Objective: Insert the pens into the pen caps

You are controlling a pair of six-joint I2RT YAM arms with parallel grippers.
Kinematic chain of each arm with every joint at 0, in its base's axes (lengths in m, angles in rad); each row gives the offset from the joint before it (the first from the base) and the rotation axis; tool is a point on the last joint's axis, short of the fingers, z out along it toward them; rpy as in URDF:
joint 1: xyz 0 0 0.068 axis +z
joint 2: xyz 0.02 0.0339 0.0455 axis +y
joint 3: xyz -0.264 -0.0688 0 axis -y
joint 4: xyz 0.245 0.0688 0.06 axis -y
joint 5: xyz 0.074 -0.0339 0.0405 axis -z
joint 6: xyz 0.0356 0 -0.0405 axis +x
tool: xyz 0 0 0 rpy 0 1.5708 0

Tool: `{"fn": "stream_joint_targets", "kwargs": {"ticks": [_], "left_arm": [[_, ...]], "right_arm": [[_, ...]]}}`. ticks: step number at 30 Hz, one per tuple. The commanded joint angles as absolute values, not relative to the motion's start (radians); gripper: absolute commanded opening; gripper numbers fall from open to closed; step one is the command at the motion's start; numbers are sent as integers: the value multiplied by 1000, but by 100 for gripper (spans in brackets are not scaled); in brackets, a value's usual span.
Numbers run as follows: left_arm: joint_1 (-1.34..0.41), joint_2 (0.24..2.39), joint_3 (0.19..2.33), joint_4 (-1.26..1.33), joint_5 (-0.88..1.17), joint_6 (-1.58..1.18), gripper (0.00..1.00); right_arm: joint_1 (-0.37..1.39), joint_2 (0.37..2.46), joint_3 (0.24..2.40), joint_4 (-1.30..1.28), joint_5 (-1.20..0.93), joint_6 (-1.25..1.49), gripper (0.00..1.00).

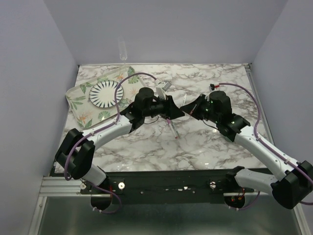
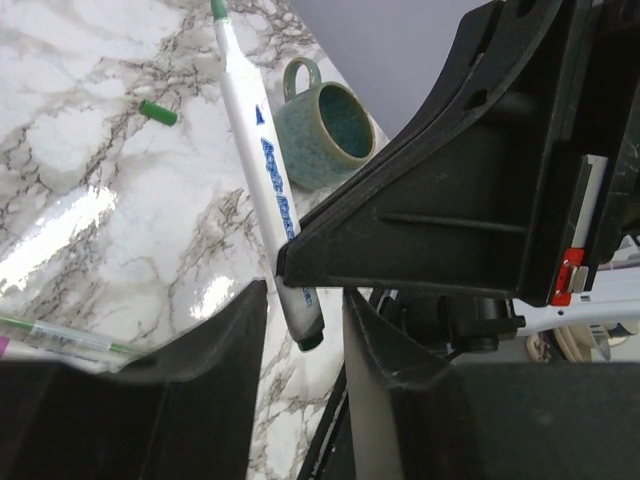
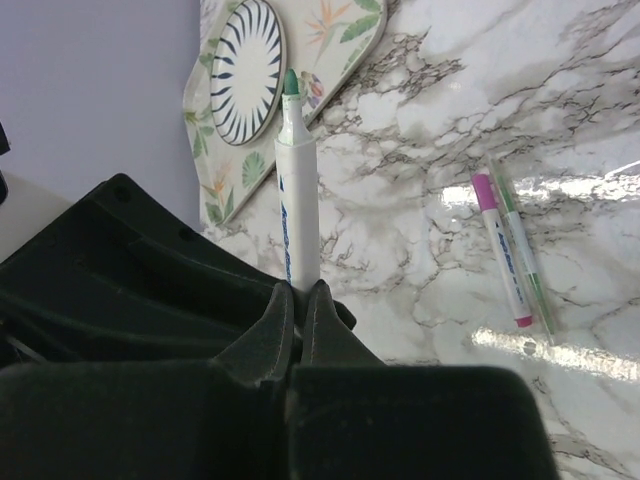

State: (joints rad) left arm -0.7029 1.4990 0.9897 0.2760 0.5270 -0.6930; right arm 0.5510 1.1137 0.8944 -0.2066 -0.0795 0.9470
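Note:
My right gripper [image 3: 298, 290] is shut on a white-barrelled pen [image 3: 296, 205] with a bare green tip [image 3: 291, 82]. In the left wrist view the same pen [image 2: 262, 170] hangs slanted, and its lower end lies between my left gripper's [image 2: 305, 300] open fingers without being clamped. The two grippers meet at mid-table, left gripper [image 1: 174, 111] and right gripper [image 1: 189, 108]. The green cap [image 2: 157, 112] lies loose on the marble. A second white pen [image 3: 503, 255], with the pink cap [image 3: 483, 190] on one end, lies on the table beside a thin green pen [image 3: 527, 255].
A floral tray [image 1: 80, 105] with a striped plate [image 1: 106, 93] sits at the back left. A teal mug [image 2: 322, 125] stands near the table edge beyond the held pen. The lying pens also show in the top view [image 1: 173, 129].

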Motion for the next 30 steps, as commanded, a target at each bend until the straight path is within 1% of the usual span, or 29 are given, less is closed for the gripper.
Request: {"fn": "stream_joint_targets", "kwargs": {"ticks": [1, 2, 3, 4, 5, 6, 8, 10, 16, 22, 25, 26, 28, 29, 30], "left_arm": [[-710, 1505, 1026, 299, 558, -693, 23], [-709, 1502, 1026, 298, 563, -693, 16], [-710, 1502, 1026, 298, 569, -693, 0], [-710, 1500, 1025, 296, 572, -695, 0], [-710, 1494, 1023, 298, 574, -695, 0], [-710, 1490, 1019, 304, 586, -699, 0], [-712, 1467, 1000, 317, 601, -706, 0], [-712, 1430, 976, 345, 624, -709, 0], [-713, 1347, 943, 337, 643, -670, 0], [-719, 1318, 927, 316, 660, -646, 0], [-719, 1318, 914, 314, 661, -646, 0], [-721, 1312, 911, 318, 660, -647, 0], [-723, 1307, 907, 321, 658, -647, 0], [-723, 1305, 907, 321, 660, -646, 0], [-721, 1304, 907, 316, 660, -643, 0]], "right_arm": [[583, 1086, 861, -166, -84, 951, 1], [586, 1083, 853, -143, -98, 939, 3], [589, 1072, 845, -132, -107, 931, 6], [592, 1066, 838, -123, -113, 925, 11], [592, 1055, 827, -120, -106, 923, 26], [592, 1045, 824, -123, -92, 922, 33], [591, 1014, 834, -152, -25, 923, 45], [591, 1003, 856, -179, 42, 914, 48], [589, 1017, 919, -192, 58, 890, 49], [591, 1037, 934, -155, 41, 900, 48], [591, 1040, 951, -153, 52, 891, 43], [591, 1039, 959, -152, 54, 887, 37], [591, 1032, 962, -150, 60, 884, 31], [591, 1029, 959, -146, 60, 882, 29], [591, 1029, 957, -143, 61, 881, 30]]}}
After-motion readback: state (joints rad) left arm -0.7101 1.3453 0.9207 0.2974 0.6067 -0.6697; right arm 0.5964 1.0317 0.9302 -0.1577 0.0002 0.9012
